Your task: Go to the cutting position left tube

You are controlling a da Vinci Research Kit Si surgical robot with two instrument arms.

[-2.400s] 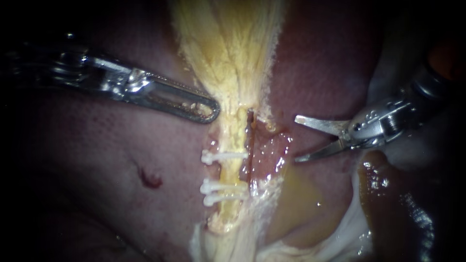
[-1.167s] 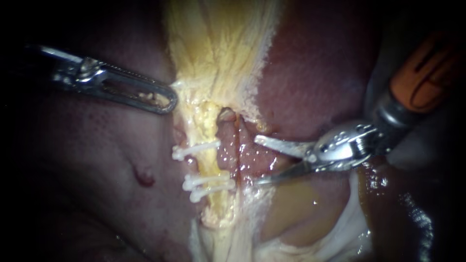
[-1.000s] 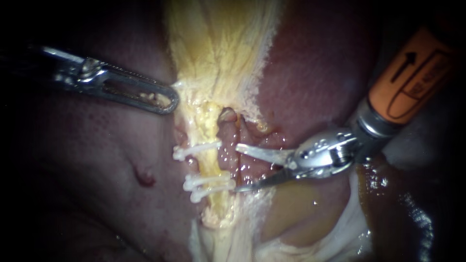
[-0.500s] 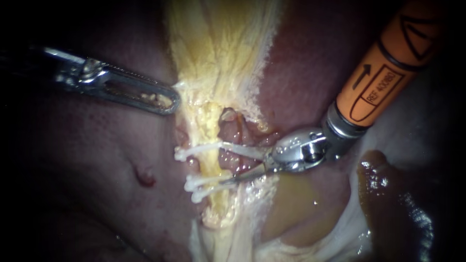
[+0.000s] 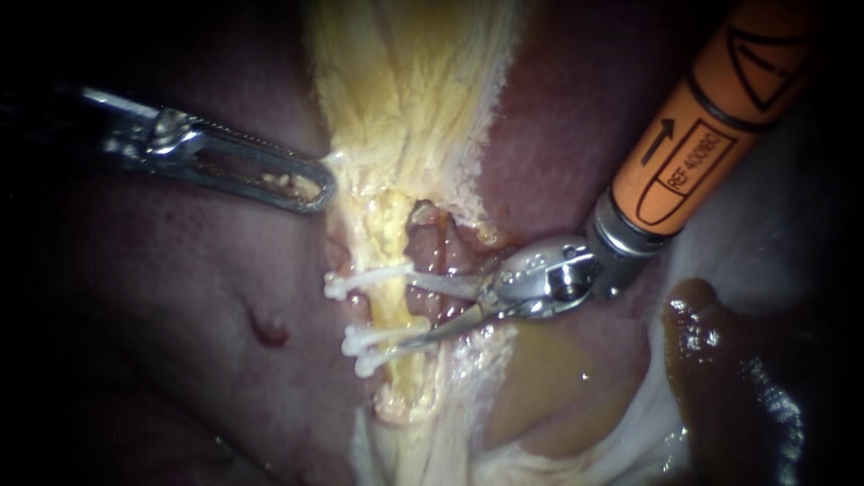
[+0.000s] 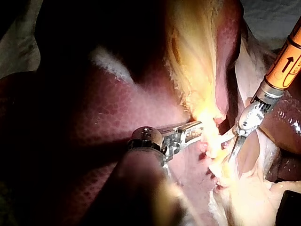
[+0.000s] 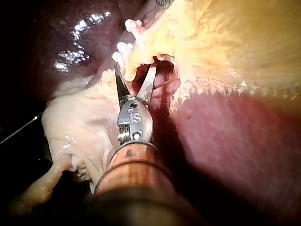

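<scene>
Closing in on the cut site. The liver (image 5: 180, 297) hasn't shifted over the last second. The yellow tissue (image 5: 405, 99) fans out above the site, its edge drawn toward my left.

The right instrument (image 5: 405, 310) is the only mover. 2.4 s ago it sat well off to the right of the tubes. It has since slid in across the wet red patch, creeping a touch further in the last half second. Its blades stay spread, gripping nothing.

The left instrument (image 5: 319, 187) has held its place for the last second. Its jaws look clamped on the yellow tissue's edge, keeping it taut.

The left tube (image 5: 387, 306), the yellow clipped one, now sits between the blade tips. The right wrist view shows one blade on each side of it. A thin red strand (image 5: 441, 256) beside it also lies inside the blade gap, nearer the hinge. I can't tell if that's the right tube.

The single clip (image 5: 360, 281) is right at the upper blade's tip. The pair of clips (image 5: 369, 340) is right at the lower one's.

My read: positioning is about done, with the blades between the clips. The risks are the tips fouling a clip and the red strand getting caught.
</scene>
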